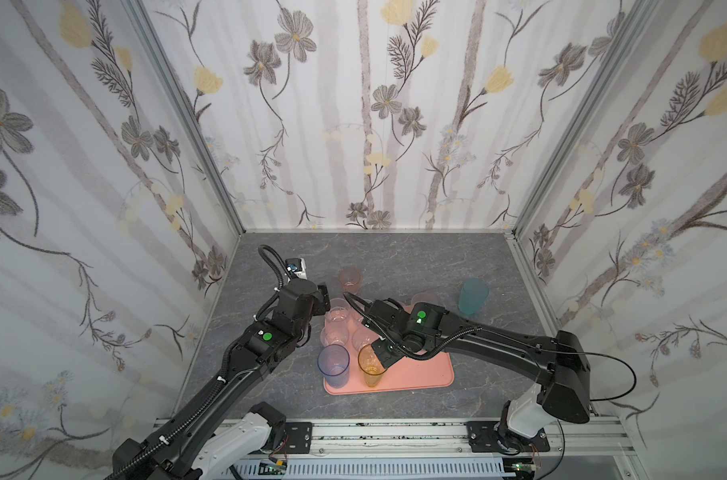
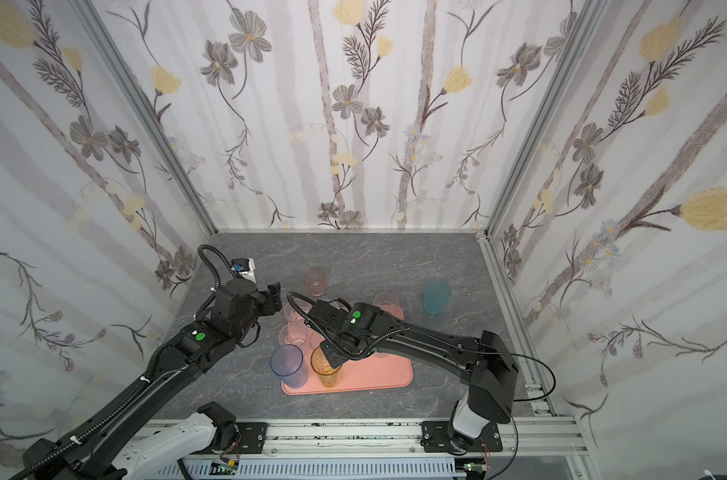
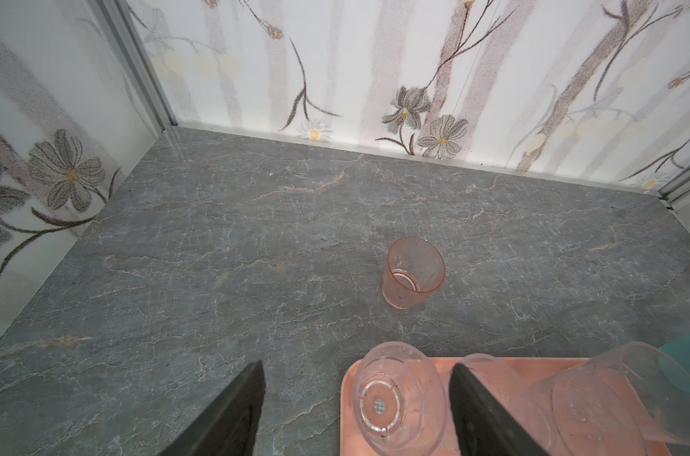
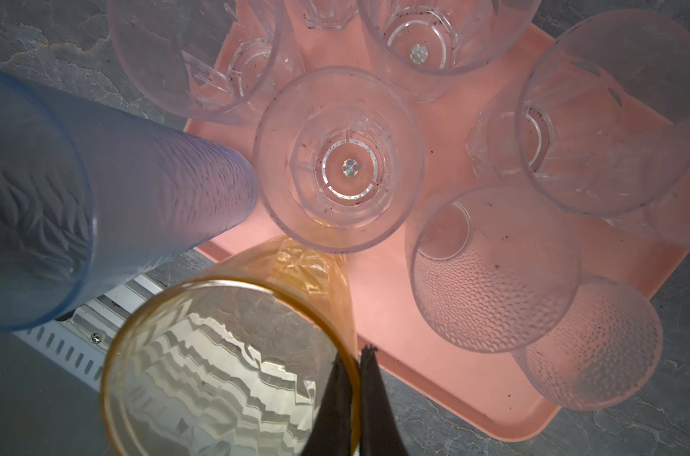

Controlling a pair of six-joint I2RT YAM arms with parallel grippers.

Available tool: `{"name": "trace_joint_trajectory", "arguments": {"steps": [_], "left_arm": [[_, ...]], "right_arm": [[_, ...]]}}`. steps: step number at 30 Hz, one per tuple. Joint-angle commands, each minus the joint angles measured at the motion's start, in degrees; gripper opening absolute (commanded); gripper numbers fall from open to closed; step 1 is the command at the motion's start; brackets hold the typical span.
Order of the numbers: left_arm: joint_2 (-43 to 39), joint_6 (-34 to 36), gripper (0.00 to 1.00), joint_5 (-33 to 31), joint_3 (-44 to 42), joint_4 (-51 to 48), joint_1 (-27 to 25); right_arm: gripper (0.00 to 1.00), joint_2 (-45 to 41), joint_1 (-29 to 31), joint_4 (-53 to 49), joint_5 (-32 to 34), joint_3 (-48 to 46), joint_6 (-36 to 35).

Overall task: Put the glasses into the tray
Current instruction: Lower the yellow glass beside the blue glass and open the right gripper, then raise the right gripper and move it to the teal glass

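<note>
The grey marbled table [image 1: 415, 257] holds the salmon-pink tray [image 1: 428, 374], which lies toward the near edge, between my two arms. Each of my arms carries a round green dot [image 1: 267, 336] with no lettering.

The tall blue tumbler [image 1: 333, 365] stands at the tray's near-left corner, and the amber tumbler [image 1: 372, 368] is just beside it on the right. My right gripper [image 4: 357, 357] pinches the amber tumbler's rim, one finger inside the wall and one outside, pressed close together. I cannot tell whether the base rests on the tray.

The teal tumbler [image 1: 473, 296] stands on the table beyond the tray's far-right corner. The short pink tumbler [image 3: 412, 272] stands upright on the table, beyond the far-left corner.

My left gripper [image 3: 357, 367] hangs over that far-left corner with its fingers spread wide, gripping nothing.

Several clear tumblers [image 4: 341, 158] stand upright and crowded on the tray. Some have a tiny iridescent sticker [image 4: 350, 167] at the base, too small to show any writing.
</note>
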Motion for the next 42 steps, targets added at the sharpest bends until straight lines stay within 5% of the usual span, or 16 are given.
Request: {"name": "trace_joint_trajectory", "arguments": {"steps": [1,5,16,21,42], "left_arm": [[-0.5,-0.6,0.76,-0.2,-0.4,0.1,0.1],[-0.5,-0.5,0.76,-0.2,-0.5,0.2,0.2],[1.4,-0.1,0.76,0.2,1.5,0.2,0.2],[3.4,0.2,0.76,1.0,4.0,0.3,0.2],[12.1,6.2,0.78,8.1,4.9,10.7,-2.8]], "right_arm": [[0.0,1.0,-0.1,3.4,2.3,0.4,0.2],[0.01,1.4,-0.1,3.9,2.5,0.2,0.4],[0.3,0.0,-0.7,3.6,-2.9,2.3,0.5],[0.35,-2.6,-3.9,1.7,-4.9,5.8,-0.9],[0.43,-10.2,-51.2,11.5,1.8,-3.2,-8.0]]}}
